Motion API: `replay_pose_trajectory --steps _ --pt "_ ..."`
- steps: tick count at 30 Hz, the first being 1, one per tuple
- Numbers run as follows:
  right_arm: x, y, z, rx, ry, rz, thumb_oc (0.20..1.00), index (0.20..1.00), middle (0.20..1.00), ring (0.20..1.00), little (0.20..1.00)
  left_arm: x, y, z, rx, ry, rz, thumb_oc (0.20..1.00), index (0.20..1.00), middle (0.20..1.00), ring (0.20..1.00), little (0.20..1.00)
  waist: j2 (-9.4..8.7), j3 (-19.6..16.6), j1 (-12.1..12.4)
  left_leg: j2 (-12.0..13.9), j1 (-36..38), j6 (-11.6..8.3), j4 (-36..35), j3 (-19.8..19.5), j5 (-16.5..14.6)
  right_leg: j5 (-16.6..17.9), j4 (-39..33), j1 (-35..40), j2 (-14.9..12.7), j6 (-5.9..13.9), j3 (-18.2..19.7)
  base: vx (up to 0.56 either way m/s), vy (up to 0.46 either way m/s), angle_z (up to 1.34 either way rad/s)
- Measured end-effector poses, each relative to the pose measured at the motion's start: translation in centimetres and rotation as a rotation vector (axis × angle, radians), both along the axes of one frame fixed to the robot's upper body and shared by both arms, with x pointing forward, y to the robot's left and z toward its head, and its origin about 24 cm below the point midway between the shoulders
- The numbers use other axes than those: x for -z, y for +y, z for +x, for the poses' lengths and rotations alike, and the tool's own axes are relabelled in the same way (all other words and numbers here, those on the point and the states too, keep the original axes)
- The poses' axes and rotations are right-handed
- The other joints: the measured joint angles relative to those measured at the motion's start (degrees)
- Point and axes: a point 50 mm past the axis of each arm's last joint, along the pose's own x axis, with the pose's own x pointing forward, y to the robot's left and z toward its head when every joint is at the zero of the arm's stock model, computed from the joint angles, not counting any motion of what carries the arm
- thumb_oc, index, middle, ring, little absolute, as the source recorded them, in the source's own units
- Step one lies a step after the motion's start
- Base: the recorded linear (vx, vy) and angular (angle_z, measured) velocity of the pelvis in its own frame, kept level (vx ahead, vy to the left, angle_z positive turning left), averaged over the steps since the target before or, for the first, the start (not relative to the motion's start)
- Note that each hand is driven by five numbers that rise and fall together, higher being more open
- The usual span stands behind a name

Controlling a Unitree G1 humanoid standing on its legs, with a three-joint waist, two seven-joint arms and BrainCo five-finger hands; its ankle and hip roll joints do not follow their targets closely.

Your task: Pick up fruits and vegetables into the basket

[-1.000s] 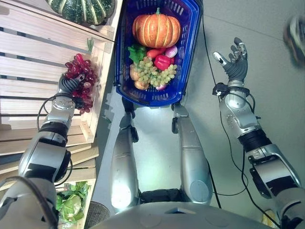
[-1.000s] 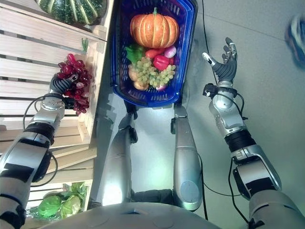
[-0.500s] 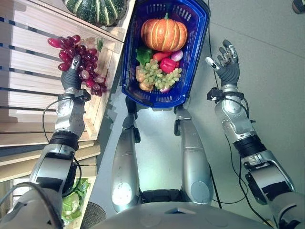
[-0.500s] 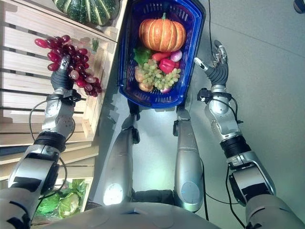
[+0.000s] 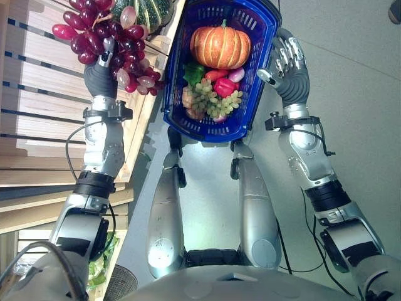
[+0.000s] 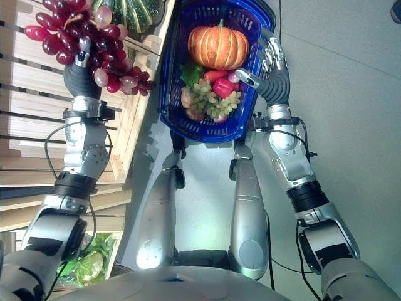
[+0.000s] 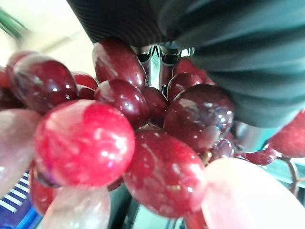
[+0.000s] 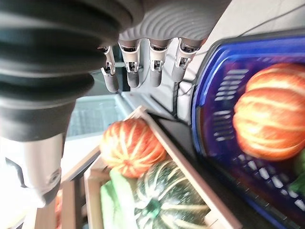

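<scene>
Lifted higher than a second ago, the red grapes (image 5: 106,34) now hang above the wooden crates (image 5: 44,94), level with the blue basket (image 5: 178,119) and just left of it, gripped by the curled fingers of the left hand (image 5: 100,75). Inside the basket lie an orange pumpkin (image 5: 220,46), green grapes (image 5: 212,100) and a red pepper (image 5: 225,86). The right hand (image 5: 289,70), fingers loosely spread and empty, has closed in on the basket's right rim.

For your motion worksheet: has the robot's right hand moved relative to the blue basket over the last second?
Yes. The right hand has closed in from open floor to the blue basket, now at its rim, fingers relaxed.
</scene>
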Motion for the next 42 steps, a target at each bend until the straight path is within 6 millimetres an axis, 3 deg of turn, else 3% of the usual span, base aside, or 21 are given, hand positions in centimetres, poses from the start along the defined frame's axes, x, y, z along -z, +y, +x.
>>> replay_pose_trajectory --steps 11,22,42 --pt "-0.8 2.2 -0.2 -0.201 0.034 -0.125 1.000 1.000 1.000 1.000 1.000 -2.5 -3.1 -1.2 0.073 -0.101 0.211 0.200 0.200 0.200 0.200 0.200 0.01 0.0 1.1 0.0 0.1 0.00 -0.4 0.1 0.1 0.0 -0.1 -0.1 0.0 0.02 0.0 0.00 -0.003 0.00" --pt "-1.0 5.2 -0.1 -0.365 0.096 -0.172 1.000 1.000 1.000 1.000 1.000 -4.5 -7.4 -2.1 0.270 -0.189 0.341 0.200 0.200 0.200 0.200 0.200 0.01 0.0 2.0 0.0 0.2 -0.09 -1.1 -0.2 0.8 0.0 -0.1 -0.1 -0.1 0.00 -0.4 0.00 -0.006 0.00" --pt "-0.3 7.9 -0.9 -0.539 0.196 -0.171 1.000 1.000 1.000 1.000 1.000 -5.4 -9.2 -3.6 0.376 -0.262 0.405 0.200 0.200 0.200 0.200 0.200 0.01 0.0 2.3 -0.1 0.4 -0.16 -2.0 -1.2 1.5 0.0 -0.2 0.4 -0.2 -0.03 -1.4 0.00 -0.003 0.01"
